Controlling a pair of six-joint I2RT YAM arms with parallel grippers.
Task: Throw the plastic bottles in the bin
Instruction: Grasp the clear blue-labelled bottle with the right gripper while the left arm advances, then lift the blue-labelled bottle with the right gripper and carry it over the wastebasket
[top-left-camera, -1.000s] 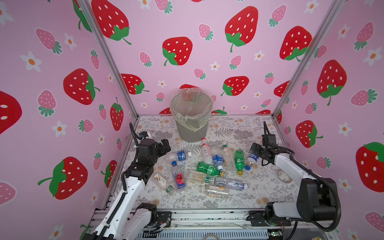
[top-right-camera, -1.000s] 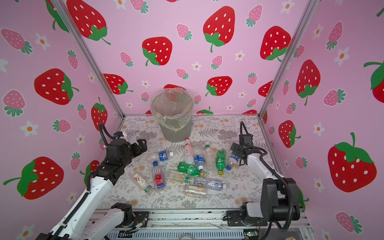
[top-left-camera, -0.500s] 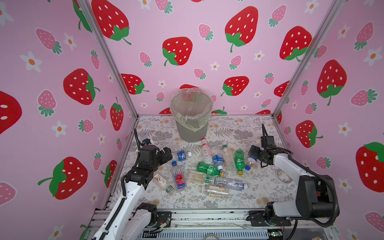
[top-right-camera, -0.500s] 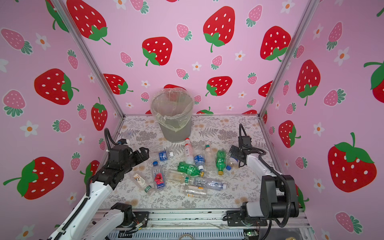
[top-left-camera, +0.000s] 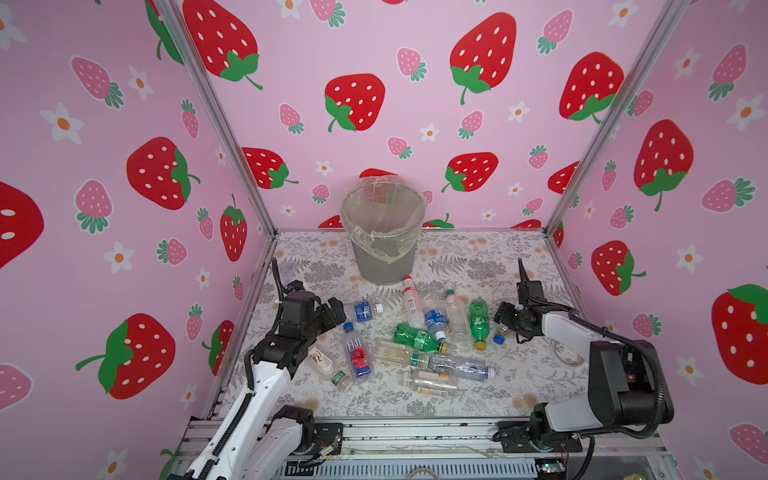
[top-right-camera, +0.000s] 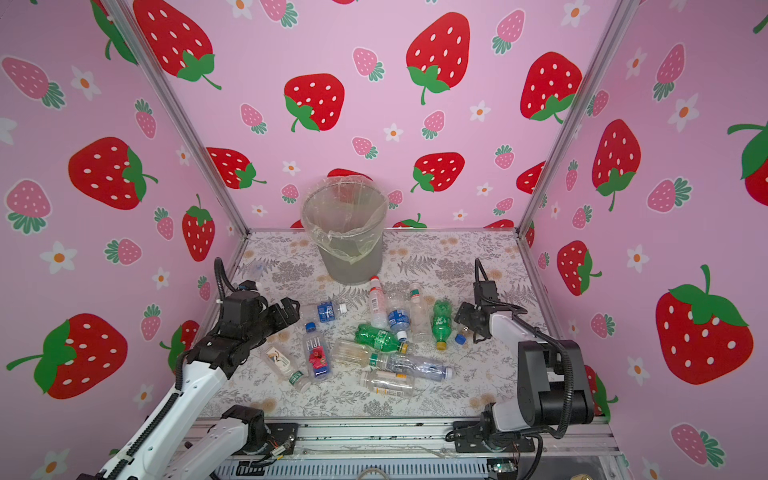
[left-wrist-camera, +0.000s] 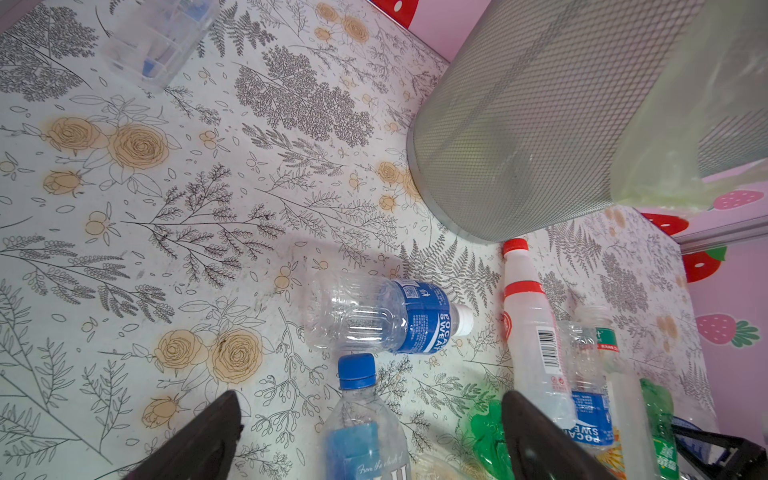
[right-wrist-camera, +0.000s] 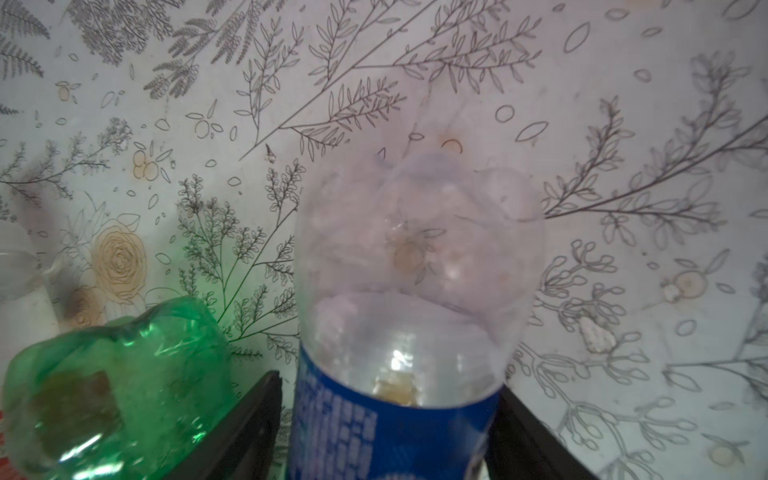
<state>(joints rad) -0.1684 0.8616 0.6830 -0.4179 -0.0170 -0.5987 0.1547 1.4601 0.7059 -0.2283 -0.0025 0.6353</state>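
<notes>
Left gripper (left-wrist-camera: 370, 399): jaws wide apart, empty, above blue-capped Fiji bottle (left-wrist-camera: 361, 424), near Pocari bottle (left-wrist-camera: 374, 316). Right gripper (right-wrist-camera: 388, 382): jaws flank clear blue-label bottle (right-wrist-camera: 415, 270) lying on tabletop (top-left-camera: 519, 374), just beside green bottle (right-wrist-camera: 116, 374); cannot tell if clamped. Other plastic bottles (top-left-camera: 419, 338) lie scattered on tabletop in front of bin (top-left-camera: 382, 266). Bin upright by back wall.

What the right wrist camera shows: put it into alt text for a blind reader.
A clear plastic bottle with a blue label lies between the right gripper's two black fingers, which sit close against its sides. A green bottle lies beside it on the floral-print table.
</notes>
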